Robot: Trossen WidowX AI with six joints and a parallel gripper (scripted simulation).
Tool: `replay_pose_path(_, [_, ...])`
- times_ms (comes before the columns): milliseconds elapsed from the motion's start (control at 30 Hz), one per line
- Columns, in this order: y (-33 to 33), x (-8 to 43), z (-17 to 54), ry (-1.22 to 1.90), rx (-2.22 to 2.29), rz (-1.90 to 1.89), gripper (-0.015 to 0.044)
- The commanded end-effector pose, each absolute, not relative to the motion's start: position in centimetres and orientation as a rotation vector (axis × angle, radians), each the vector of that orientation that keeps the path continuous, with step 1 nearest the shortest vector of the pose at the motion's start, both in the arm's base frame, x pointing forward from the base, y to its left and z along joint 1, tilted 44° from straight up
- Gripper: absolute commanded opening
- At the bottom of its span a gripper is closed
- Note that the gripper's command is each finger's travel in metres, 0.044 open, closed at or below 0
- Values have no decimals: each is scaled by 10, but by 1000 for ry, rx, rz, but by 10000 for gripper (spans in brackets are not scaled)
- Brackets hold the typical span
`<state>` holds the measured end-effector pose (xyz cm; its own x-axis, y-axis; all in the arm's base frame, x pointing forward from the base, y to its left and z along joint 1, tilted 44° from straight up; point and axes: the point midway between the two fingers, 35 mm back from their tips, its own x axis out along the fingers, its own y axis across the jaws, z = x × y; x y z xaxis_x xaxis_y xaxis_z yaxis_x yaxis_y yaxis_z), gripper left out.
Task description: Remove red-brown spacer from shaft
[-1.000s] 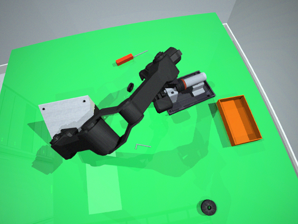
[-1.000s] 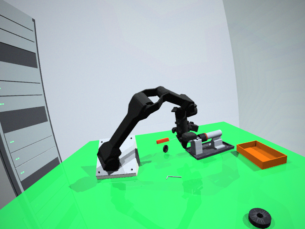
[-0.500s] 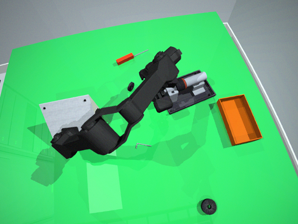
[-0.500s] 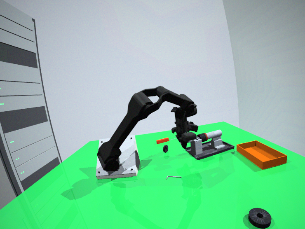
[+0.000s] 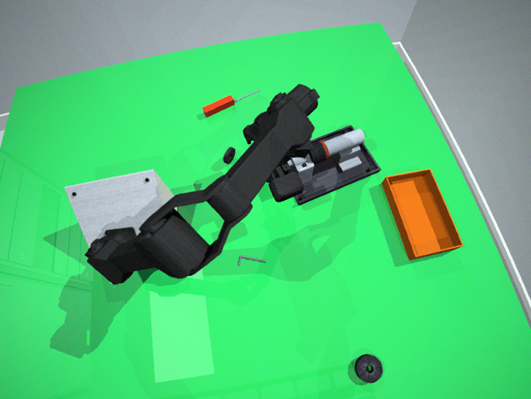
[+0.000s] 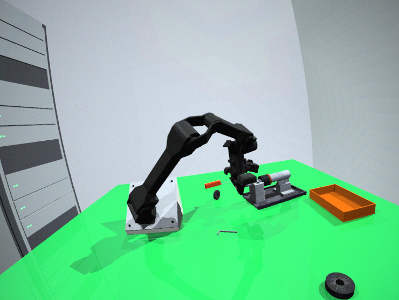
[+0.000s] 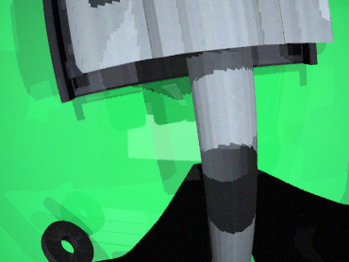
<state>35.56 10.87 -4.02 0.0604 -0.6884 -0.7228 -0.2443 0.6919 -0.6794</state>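
The light grey shaft (image 7: 225,108) runs from a pale block (image 6: 257,193) (image 7: 174,28) down between my fingers. My gripper (image 7: 214,170) is shut on the shaft on the arm's side of this block; in the scene 1 view the arm covers the grip. The red-brown spacer (image 5: 324,149) (image 6: 269,178) sits upright against the near end of the thick pale cylinder (image 5: 346,142) (image 6: 280,176). Dark spacers (image 5: 316,151) (image 6: 263,179) are beside it, on the arm's side. How many they are, and how deep the shaft sits, I cannot tell.
A dark base tray (image 5: 322,183) (image 6: 274,205) carries the blocks. A dark ring (image 5: 229,155) (image 6: 217,195) (image 7: 49,242) stands on edge nearby. Also around are an orange box (image 5: 413,224) (image 6: 343,209), a screwdriver (image 5: 218,105) (image 6: 212,184), a hex key (image 5: 252,259) (image 6: 228,231) and a dark disc (image 5: 363,368) (image 6: 340,292).
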Motion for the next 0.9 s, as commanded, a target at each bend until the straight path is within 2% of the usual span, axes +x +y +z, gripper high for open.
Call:
replay_pose_path(0, [109,354,-40,1514,-799,-399,0])
replay_pose_path(867, [108,351,-40,1514,-799,-399,0])
